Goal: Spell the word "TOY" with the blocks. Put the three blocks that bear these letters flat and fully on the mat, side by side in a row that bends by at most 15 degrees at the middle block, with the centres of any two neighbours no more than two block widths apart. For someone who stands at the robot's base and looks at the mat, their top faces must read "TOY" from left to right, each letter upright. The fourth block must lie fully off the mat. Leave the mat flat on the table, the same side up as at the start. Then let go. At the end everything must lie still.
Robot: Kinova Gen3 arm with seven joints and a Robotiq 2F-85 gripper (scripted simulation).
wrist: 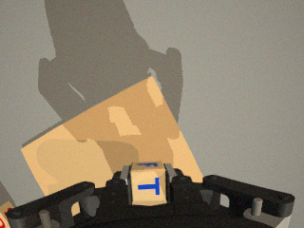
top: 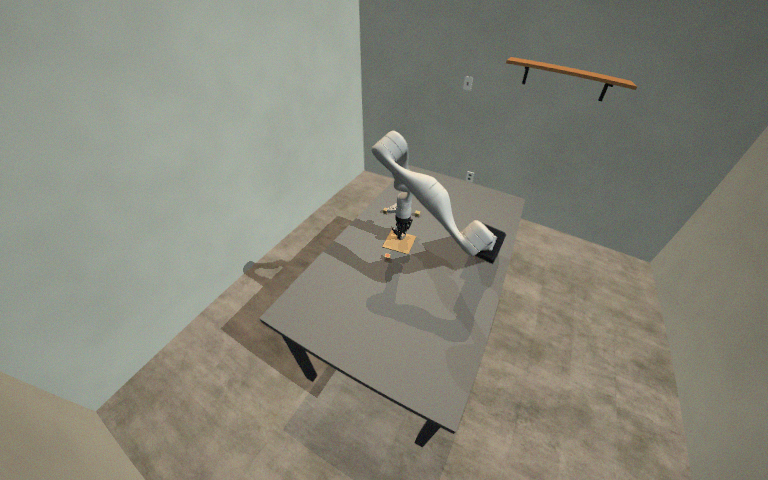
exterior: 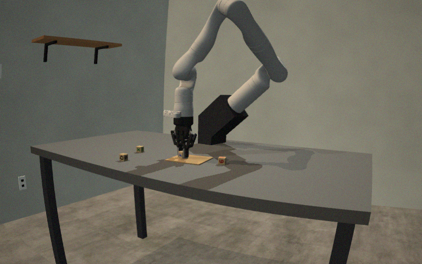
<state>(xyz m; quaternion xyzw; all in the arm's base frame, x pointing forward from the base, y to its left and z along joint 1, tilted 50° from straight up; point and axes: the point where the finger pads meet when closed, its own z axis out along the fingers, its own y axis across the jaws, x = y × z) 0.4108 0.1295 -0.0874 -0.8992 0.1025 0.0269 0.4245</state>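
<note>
My gripper (top: 400, 234) (exterior: 183, 153) (wrist: 147, 176) is low over the mat, shut on the block with the blue T (exterior: 179, 154) (wrist: 148, 186). Its pads press two opposite sides. The T's top points up in the wrist view. The mat (top: 399, 245) (exterior: 198, 160) (wrist: 49, 159) lies flat; the T block is at or just above it, near one edge. A block with red letters (top: 387, 256) (exterior: 221, 160) (wrist: 4, 219) lies off the mat. A block with dark letters (top: 385, 210) (exterior: 123, 157) and one with green letters (top: 417, 213) (exterior: 139, 149) lie off its other side. Their top letters are not readable.
The grey table (top: 362, 305) (exterior: 279, 183) carries the arm's black base (top: 493, 244) (exterior: 214, 124) behind the mat. The arm's shadow falls across the mat and table. A wooden shelf (top: 572, 72) (exterior: 77, 41) is on the wall, away from the blocks.
</note>
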